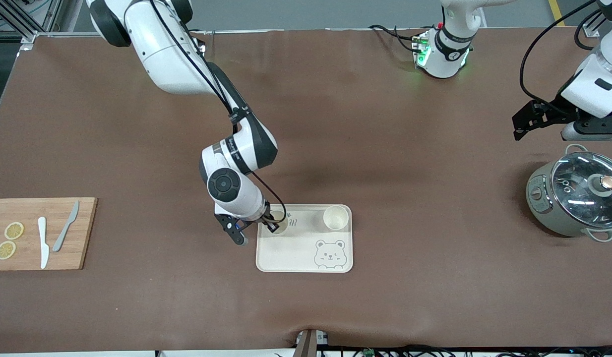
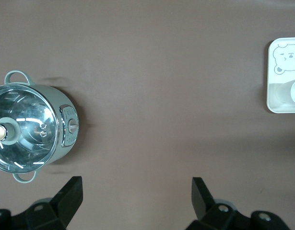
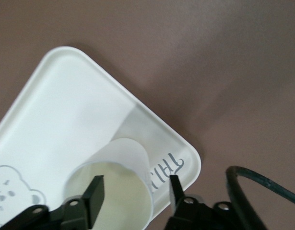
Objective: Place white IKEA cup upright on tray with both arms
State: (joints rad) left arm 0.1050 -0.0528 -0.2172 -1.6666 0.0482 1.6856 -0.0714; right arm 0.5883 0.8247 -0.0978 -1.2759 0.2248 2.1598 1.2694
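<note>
2 white cups stand upright on the tray (image 1: 306,258): 1 cup (image 1: 336,217) free at the corner toward the left arm's end, the other cup (image 3: 116,191) under the right gripper (image 3: 134,189), fingers apart astride its rim, grip not visibly closed. Release and retreat look like what remains. Left gripper (image 2: 136,190) waits wide open, empty, above bare table beside the lidded pot (image 1: 576,198). Cutting board (image 1: 38,233) with knives sits well apart; nothing obstructs.

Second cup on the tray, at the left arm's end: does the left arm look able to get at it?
Probably yes. The left gripper hangs open beside the pot, and only bare table lies between it and that cup; the right gripper is busy at the other cup.
</note>
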